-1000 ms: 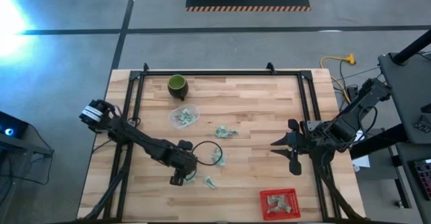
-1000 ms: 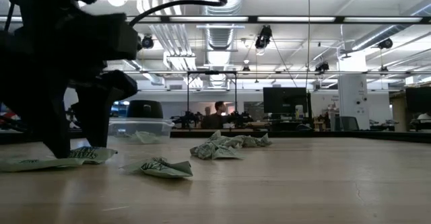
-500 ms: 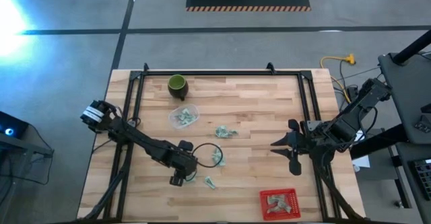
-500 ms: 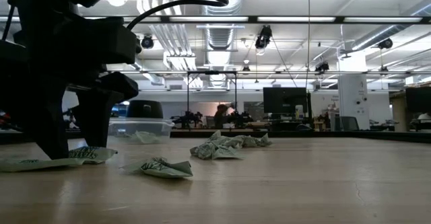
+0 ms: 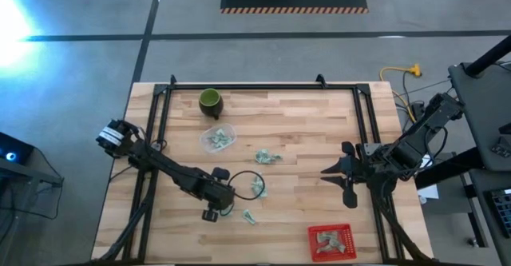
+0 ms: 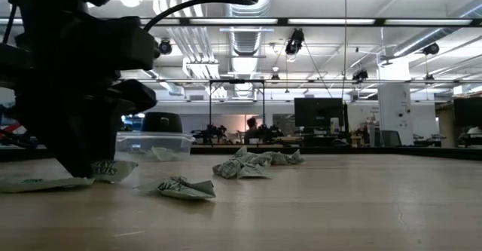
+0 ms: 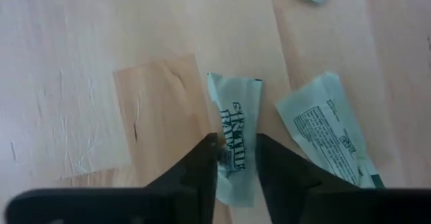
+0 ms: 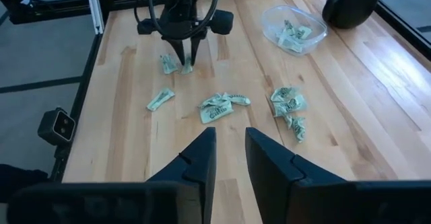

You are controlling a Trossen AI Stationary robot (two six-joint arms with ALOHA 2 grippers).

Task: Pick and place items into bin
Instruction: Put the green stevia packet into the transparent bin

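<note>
Packet (image 7: 234,138) lies flat on the table (image 5: 303,122) between the left gripper (image 7: 236,158) fingers, which sit narrow, 1 on each side, seemingly pinching it though contact is hard to confirm. A 2nd packet (image 7: 328,135) lies just beside it, apart. More packets are scattered mid-table (image 8: 219,107), some in a clear tub (image 8: 294,27) near the green cup (image 5: 209,100). The red bin (image 5: 330,242) at the near right edge holds several. Right gripper (image 8: 229,155) hovers at the right side, fingers slightly apart, gripping nothing.
</note>
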